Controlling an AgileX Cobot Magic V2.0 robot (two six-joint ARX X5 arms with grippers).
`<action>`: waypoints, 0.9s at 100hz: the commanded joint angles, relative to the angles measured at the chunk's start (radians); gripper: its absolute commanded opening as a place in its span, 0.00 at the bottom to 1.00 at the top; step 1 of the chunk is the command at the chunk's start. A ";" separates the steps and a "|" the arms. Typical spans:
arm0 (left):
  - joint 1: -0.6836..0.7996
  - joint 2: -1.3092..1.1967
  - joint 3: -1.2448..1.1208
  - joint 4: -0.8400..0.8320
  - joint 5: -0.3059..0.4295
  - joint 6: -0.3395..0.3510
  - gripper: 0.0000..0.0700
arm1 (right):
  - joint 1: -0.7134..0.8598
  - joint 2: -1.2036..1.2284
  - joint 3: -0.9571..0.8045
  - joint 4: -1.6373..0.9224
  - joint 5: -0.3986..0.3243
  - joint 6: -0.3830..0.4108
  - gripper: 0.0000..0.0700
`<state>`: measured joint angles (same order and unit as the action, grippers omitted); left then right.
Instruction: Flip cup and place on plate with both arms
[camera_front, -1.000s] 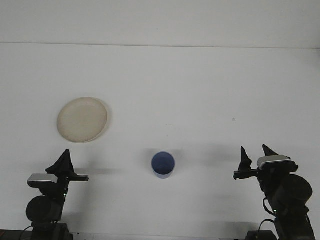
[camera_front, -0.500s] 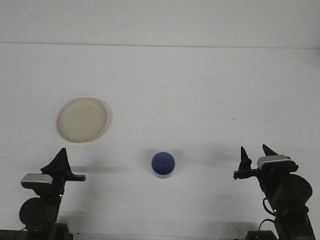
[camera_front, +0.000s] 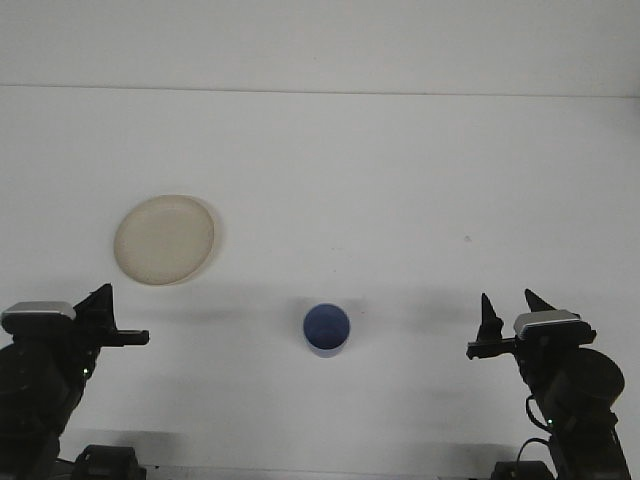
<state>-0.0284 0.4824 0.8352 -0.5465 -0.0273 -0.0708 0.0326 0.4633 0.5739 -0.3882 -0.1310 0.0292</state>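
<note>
Both arms black, rounded motor housings at the wrist. Each carries a small silver-grey box on top, just behind the hand. Right hand (camera_front: 507, 318): two black, pointed, fin-like fingers (camera_front: 486, 312) on a thin black crossbar. Left hand (camera_front: 108, 318): dark wedge shape with a black bar sticking out sideways. Tiny green light below each hand; thin dark cable under the right one.

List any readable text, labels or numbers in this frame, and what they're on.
None readable.
The plate is plain, with no print.
The cup is plain blue, with no label.
The table carries no markings.
Both arms are too dark and small to show any lettering.
</note>
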 joint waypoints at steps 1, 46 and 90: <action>0.000 0.076 0.082 -0.062 0.002 -0.009 0.02 | 0.001 0.001 0.011 0.005 0.000 -0.006 0.69; 0.000 0.423 0.336 -0.457 0.002 -0.008 0.02 | 0.001 0.001 0.011 -0.002 0.000 -0.007 0.69; 0.000 0.426 0.336 -0.436 0.002 -0.018 0.62 | 0.001 0.001 0.011 -0.002 0.000 -0.007 0.69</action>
<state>-0.0284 0.9035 1.1507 -0.9813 -0.0269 -0.0799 0.0326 0.4633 0.5739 -0.3992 -0.1310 0.0292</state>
